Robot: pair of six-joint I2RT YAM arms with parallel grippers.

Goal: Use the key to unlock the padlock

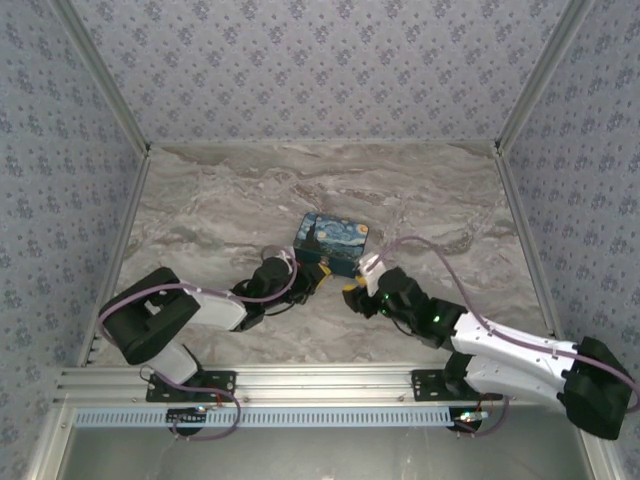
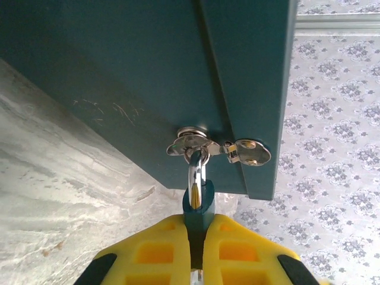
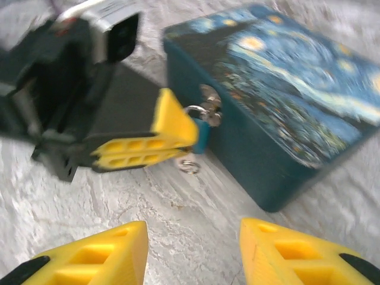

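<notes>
My left jaws are clamped on the padlock [image 2: 199,209], which hangs by its shackle [image 2: 196,175] from the latch [image 2: 196,144] on the front of the painted box [image 3: 285,89]. My right jaws stand apart with nothing between them, low over the desk [image 3: 196,208], just short of the lock.

A small ring [image 3: 190,167] dangles beneath the padlock. I judge the key hangs there, but I cannot tell whether it sits in the keyhole.

The risks as I see them:
- If my right jaws close on the loose ring instead of the key, it will only swing and turn nothing.
- The key is tiny, so a slightly off approach could knock it askew.
- Any twist passes into my left hold, and the lock could slip or drag the box.
</notes>
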